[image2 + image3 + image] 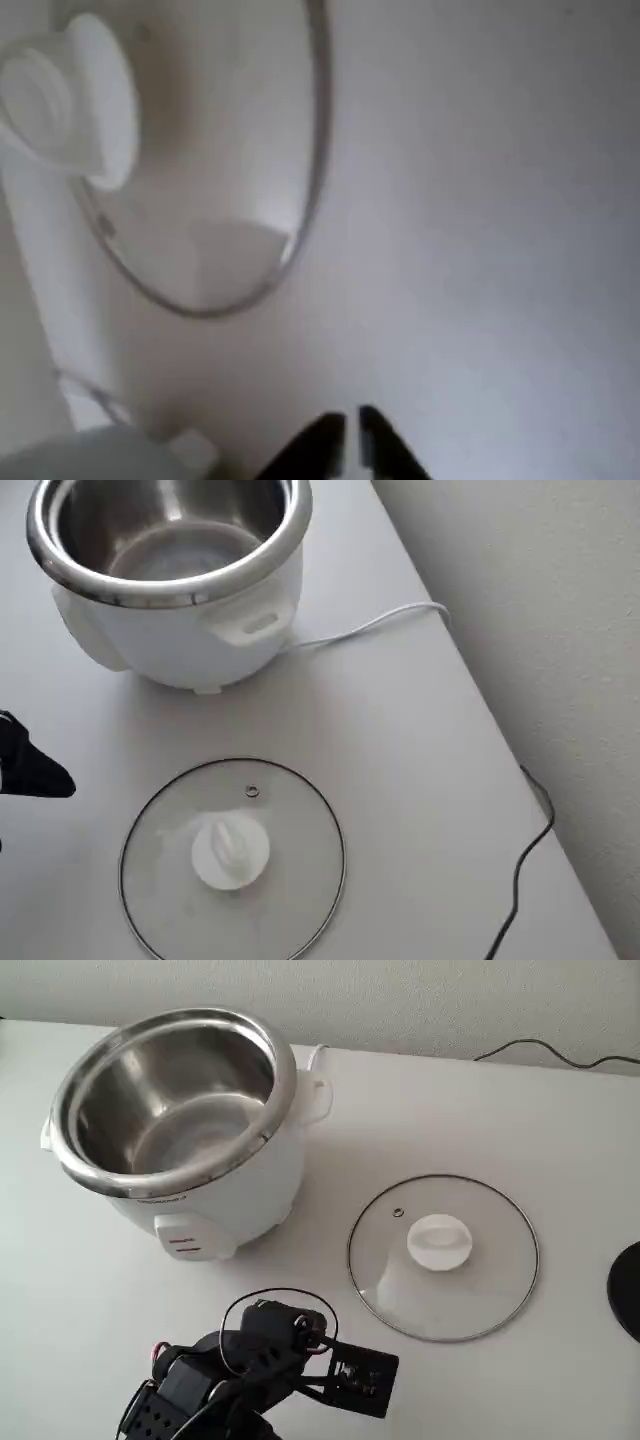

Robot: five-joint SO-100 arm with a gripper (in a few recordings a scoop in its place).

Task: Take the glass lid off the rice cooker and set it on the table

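Observation:
The rice cooker (190, 1150) stands uncovered at the left of the fixed view, and its steel inner pot (165, 530) holds nothing. The glass lid (443, 1257) lies flat on the white table (500, 1120) below the cooker there, white knob (438, 1241) up. In the overhead view the lid (232, 858) sits to the right of the cooker (170, 590). My gripper (60, 780) is at the bottom centre there, apart from both. In the wrist view the lid (230, 180) is at top left, and the gripper (348, 440) has its black fingertips nearly touching, with nothing between them. My arm (260, 1360) shows at the left edge of the fixed view.
The cooker's white power cord (370, 625) runs toward the wall. A black cable (530, 840) lies along the table's edge by the textured wall. A black round object (628, 1290) shows at the right edge of the fixed view.

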